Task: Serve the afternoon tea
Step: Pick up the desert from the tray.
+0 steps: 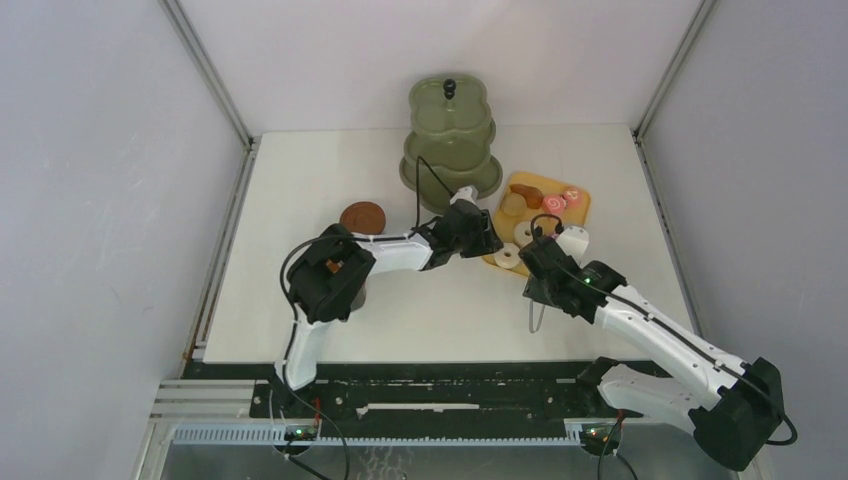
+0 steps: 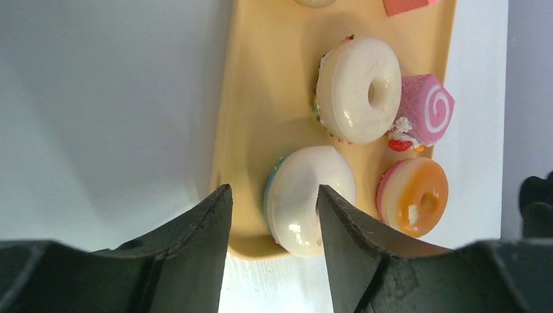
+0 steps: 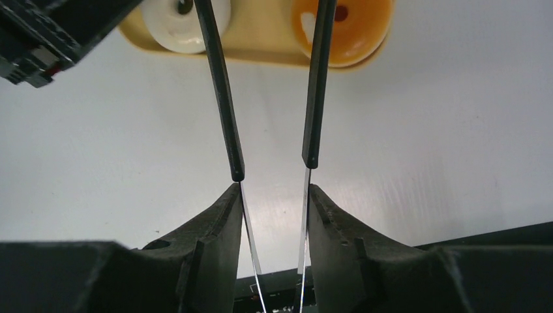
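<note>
White-glazed donut point(image 2: 303, 195) is framed just ahead of the left gripper point(image 2: 274, 192), jaws parted; black tongs point(image 3: 222, 98) are clamped in the right gripper point(image 3: 274, 189).

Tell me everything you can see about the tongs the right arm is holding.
The tongs are slim: two black arms joined to thin shiny metal strips at the rear. The right gripper pinches those strips from both sides, arms slightly apart, nearly parallel. They reach over the table to the yellow tray, one tip at a white donut, the other at an orange donut; contact is unclear.
</note>
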Robot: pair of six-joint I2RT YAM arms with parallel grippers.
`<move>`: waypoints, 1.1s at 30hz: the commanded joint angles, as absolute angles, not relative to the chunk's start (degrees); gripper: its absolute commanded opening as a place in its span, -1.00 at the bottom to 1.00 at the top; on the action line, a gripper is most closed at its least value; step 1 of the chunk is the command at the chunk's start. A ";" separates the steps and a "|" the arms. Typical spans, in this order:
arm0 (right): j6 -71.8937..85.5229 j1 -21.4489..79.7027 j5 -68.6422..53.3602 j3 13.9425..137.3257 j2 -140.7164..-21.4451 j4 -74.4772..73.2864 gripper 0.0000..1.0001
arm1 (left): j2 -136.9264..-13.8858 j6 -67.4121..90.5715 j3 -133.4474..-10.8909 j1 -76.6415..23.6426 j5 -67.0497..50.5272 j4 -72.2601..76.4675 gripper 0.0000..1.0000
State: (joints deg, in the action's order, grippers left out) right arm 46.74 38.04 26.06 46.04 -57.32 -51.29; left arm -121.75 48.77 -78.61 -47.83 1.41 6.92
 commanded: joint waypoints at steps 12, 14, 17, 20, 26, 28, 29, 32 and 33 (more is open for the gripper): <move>50.36 45.32 24.05 45.14 -61.73 -49.60 -0.01 | -109.53 45.59 -67.28 -48.04 1.94 18.33 0.22; 50.49 46.15 23.21 45.42 -62.69 -49.10 0.01 | -107.15 45.07 -64.85 -47.77 2.84 18.53 0.25; 50.80 47.49 23.16 46.04 -63.47 -48.89 0.03 | -103.85 44.01 -61.07 -47.40 4.29 18.85 0.28; 50.56 47.79 22.24 46.55 -64.20 -48.40 0.05 | -100.83 42.41 -58.57 -47.37 5.73 18.64 0.32; 50.16 48.05 21.31 46.69 -66.06 -47.99 0.09 | -96.11 37.56 -55.56 -47.37 10.37 15.85 0.37; 49.96 48.08 21.43 46.74 -66.82 -47.48 0.10 | -94.51 36.03 -54.26 -47.22 11.70 15.63 0.38; 49.74 47.96 21.43 46.68 -67.20 -47.22 0.10 | -93.82 35.54 -53.68 -47.20 12.22 15.58 0.39; 49.25 47.64 21.44 46.95 -68.49 -46.32 0.10 | -91.96 34.67 -52.25 -47.03 13.27 15.49 0.39; 49.11 47.55 21.61 47.26 -69.04 -46.32 0.10 | -91.34 34.45 -51.82 -47.02 13.58 15.46 0.39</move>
State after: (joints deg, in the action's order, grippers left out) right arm 49.76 47.51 21.17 44.73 -67.90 -48.86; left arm -95.68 37.89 -53.98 -47.53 10.31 14.87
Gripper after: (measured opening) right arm 0.550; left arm 0.693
